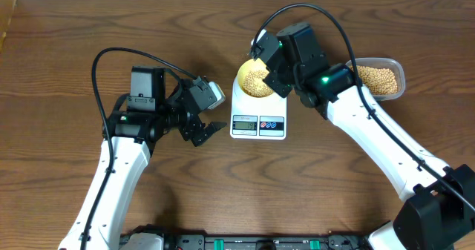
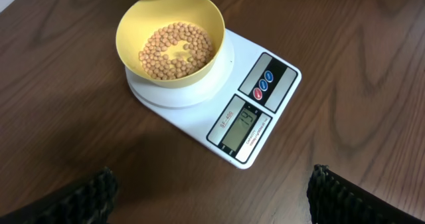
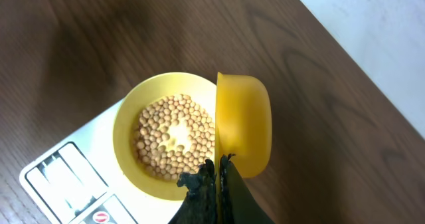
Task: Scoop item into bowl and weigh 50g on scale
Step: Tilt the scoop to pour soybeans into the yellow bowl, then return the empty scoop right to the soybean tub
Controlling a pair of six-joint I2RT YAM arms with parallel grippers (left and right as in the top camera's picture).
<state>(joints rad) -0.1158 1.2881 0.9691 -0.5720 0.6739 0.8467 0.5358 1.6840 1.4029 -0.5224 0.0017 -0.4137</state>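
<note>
The pale yellow bowl (image 2: pixel 143 11) stands on the round top of the white scale (image 2: pixel 262 121) and holds a layer of tan beans (image 2: pixel 176 48). The scale's grey display is lit. My right gripper (image 3: pixel 219 167) is shut on the rim of a small yellow scoop (image 3: pixel 244 124), which is tipped on its side over the bowl's right edge (image 3: pixel 126 137). No beans show in the scoop. My left gripper (image 2: pixel 212 204) is open with nothing between its fingers (image 2: pixel 86 197), well above the table left of the scale (image 1: pixel 258 116).
A clear plastic container (image 1: pixel 382 78) full of beans sits at the back right, behind the right arm. The table's far edge runs along the top of the overhead view. Bare wood lies between my left gripper (image 1: pixel 204 127) and the scale.
</note>
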